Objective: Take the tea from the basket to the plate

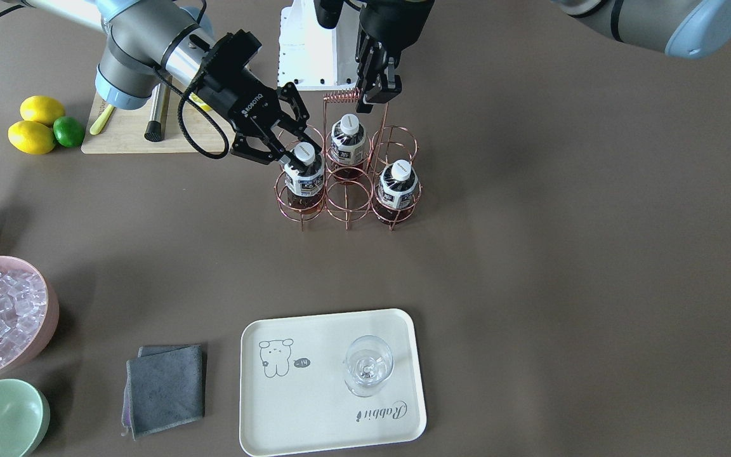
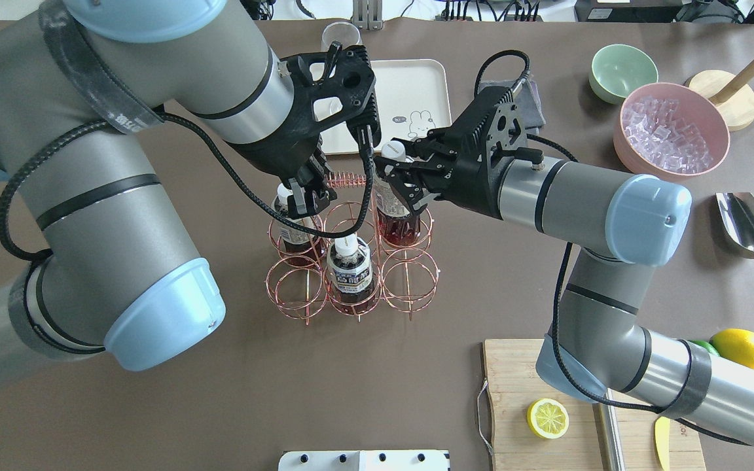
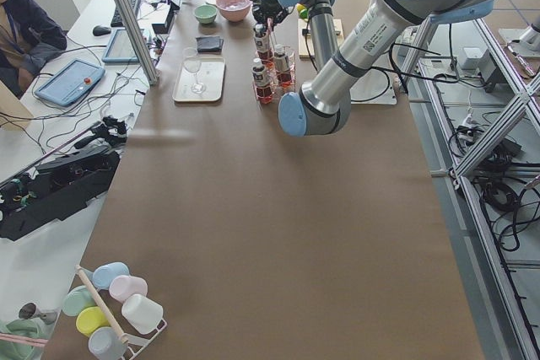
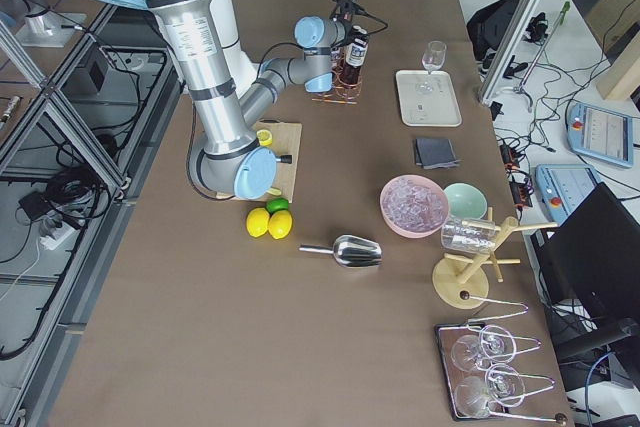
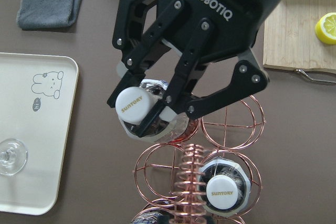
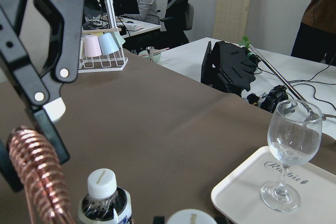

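The right gripper (image 5: 139,111) has its black fingers closed on the neck, just under the white cap, of a small clear plastic bottle of dark brown tea (image 1: 305,181). The bottle's base sits inside a corner cell of the rose-gold wire basket (image 1: 347,202), which stands near the middle of the tabletop, toward the robot's edge. The left gripper (image 1: 375,98) appears clamped on the end of the basket's coiled handle (image 1: 340,97), likely to steady it. The cream rectangular tray with a bear drawing (image 1: 315,406) lies near the operators' edge, well apart, with a clear stemmed glass (image 1: 368,365) on one half. The lift should go straight up until the base clears the ring, staying off the handle, then set down on the tray's bare half.
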Robot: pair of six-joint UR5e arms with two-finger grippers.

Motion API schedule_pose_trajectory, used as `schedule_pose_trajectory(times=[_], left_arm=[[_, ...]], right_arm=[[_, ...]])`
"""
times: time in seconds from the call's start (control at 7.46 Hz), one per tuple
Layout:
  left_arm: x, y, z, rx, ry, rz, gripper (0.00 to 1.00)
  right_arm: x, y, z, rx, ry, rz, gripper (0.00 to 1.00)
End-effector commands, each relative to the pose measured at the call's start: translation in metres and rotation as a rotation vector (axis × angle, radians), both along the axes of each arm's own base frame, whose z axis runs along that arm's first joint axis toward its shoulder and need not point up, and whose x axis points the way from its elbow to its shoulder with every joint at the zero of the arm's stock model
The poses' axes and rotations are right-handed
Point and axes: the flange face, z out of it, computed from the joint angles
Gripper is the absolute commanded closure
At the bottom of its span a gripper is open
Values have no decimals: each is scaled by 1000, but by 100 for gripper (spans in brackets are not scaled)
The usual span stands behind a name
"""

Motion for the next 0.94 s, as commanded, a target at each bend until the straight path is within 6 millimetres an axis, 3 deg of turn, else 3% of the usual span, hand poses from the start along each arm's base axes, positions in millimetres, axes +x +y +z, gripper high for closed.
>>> schedule_pose_trajectory(times=[0.0, 0.27, 0.4, 0.54, 0.8], left_arm=[[-1, 0, 0, 0, 1, -1, 100], [-1, 0, 0, -1, 0, -1, 100], [-1, 0, 0, -1, 0, -1, 100], [-1, 0, 0, -1, 0, -1, 100], [-1, 0, 0, 0, 1, -1, 100]], right_arm=[[43, -44, -40, -27, 2, 19, 100], [79, -75, -70, -52, 4, 25, 100], [91, -85, -75, -60, 18, 29, 100], [95, -91, -73, -64, 20, 41, 100], [88, -122, -61, -98, 47, 106, 100]])
